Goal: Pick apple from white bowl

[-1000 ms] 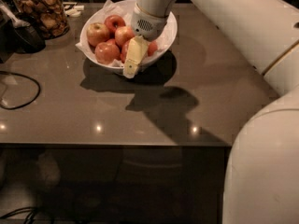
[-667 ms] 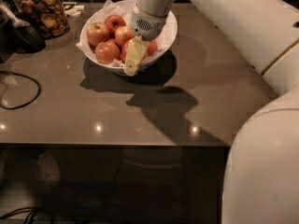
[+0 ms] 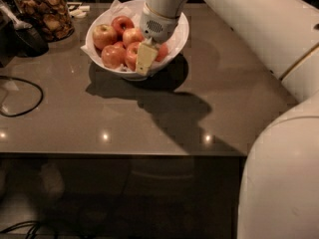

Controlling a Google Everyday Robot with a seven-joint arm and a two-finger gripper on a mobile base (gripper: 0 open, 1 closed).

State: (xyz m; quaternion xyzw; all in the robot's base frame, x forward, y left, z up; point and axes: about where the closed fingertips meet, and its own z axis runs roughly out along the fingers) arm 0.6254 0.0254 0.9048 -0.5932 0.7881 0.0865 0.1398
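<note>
On the dark surface (image 3: 99, 118), top centre, sits the white bowl (image 3: 181, 33), paper-lined and full of apples. White arm (image 3: 259, 29) comes in from the right and reaches down into the bowl; it covers the bowl's back-right part. Glass jar (image 3: 46, 14) of brown snacks is at far left, well apart from the bowl, and a black cable (image 3: 22, 101) loops near the left edge.

Hand (image 3: 146, 61) is down inside the bowl at its front, low among the fruit. Its pale yellowish tip is touching or just beside the apple (image 3: 131, 54), a red one at front centre, with another red one just to its right. Cannot tell if the hand is apart or clamped on anything, as the fruit and the wrist hide that.

Progress, as a judgement: reach and descent look done, and the hand is at grasp height. No apple is lifted; all visible ones lie in the bowl, including the bigger yellow-streaked one (image 3: 104, 35) at left. Left to do: confirm a grip on the apple, then raise it clear of the rim.
</note>
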